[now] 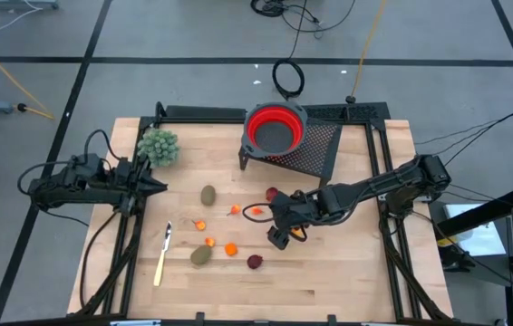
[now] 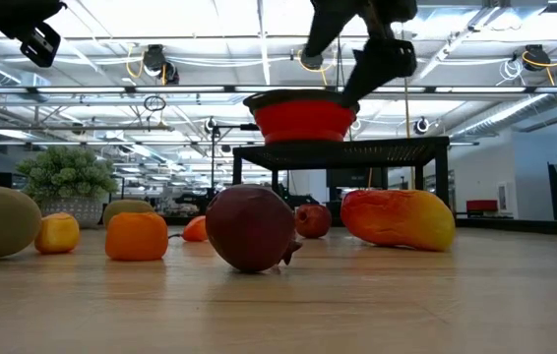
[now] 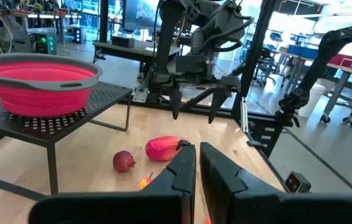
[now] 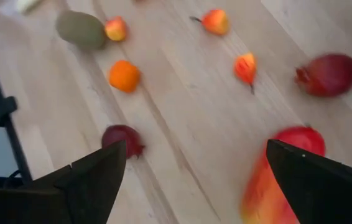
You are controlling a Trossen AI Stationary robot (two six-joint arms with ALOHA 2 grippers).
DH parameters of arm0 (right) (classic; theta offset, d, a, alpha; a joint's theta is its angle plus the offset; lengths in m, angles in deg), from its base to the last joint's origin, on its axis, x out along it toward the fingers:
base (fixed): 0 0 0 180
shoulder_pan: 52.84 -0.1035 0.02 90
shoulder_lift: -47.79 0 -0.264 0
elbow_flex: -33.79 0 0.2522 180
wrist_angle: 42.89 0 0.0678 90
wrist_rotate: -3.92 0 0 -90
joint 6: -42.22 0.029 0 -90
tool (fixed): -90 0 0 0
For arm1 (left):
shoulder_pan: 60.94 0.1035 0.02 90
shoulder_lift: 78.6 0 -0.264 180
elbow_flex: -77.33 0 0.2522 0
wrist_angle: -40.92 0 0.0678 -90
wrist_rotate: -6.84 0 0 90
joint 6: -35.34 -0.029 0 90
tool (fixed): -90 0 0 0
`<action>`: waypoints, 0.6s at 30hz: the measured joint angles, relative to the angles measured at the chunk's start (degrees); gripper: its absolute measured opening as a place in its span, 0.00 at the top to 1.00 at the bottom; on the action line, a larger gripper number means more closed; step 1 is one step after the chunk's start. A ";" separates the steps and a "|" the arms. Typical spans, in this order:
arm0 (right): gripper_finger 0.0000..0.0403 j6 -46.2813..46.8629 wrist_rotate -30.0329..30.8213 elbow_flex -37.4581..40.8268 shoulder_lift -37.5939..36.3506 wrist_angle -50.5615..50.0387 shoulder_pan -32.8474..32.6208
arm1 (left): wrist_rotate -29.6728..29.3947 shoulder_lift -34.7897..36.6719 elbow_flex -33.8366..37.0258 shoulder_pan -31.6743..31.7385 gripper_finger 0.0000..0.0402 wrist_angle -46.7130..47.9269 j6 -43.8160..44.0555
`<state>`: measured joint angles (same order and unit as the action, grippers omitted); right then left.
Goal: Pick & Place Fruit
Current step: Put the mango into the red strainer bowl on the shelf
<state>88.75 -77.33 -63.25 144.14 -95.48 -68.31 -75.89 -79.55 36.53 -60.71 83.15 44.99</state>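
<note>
Right gripper (image 1: 282,226), high view: hovering near the elongated red-orange fruit (image 1: 256,211) on the surface (image 1: 347,281). Right wrist view: jaws spread wide, empty, fruit (image 4: 275,174) by the right jaw; judged best: centre, descend, close. Left gripper (image 1: 152,186) waits near the surface's left edge, fingers nearly together.

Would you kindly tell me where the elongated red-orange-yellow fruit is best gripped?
Probably across its narrow middle, from straight above: the elongated red-orange-yellow fruit lies flat on the wooden table, so fingers should straddle its short width. The open right gripper already hangs beside it.
</note>
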 joint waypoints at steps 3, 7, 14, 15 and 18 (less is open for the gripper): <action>0.06 -1.22 0.00 0.00 0.00 0.93 0.00 | 0.00 0.00 0.00 -0.01 0.95 0.00 0.00; 0.06 1.73 -0.01 0.00 0.00 -0.82 0.03 | 0.00 0.00 0.00 -0.01 0.95 0.00 0.00; 0.06 11.36 -0.06 0.00 0.50 -8.78 -0.73 | 0.00 0.00 0.00 -0.02 0.95 0.00 0.00; 0.06 12.40 0.16 0.00 0.75 -9.30 -1.10 | 0.00 0.00 0.00 0.00 0.95 0.01 0.00; 0.06 14.21 0.11 0.00 1.84 -10.16 -1.79 | -0.02 0.00 0.00 -0.02 0.95 0.02 0.00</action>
<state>102.97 -77.22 -63.25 145.98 -105.63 -70.10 -75.91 -79.55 36.53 -60.73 83.17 44.99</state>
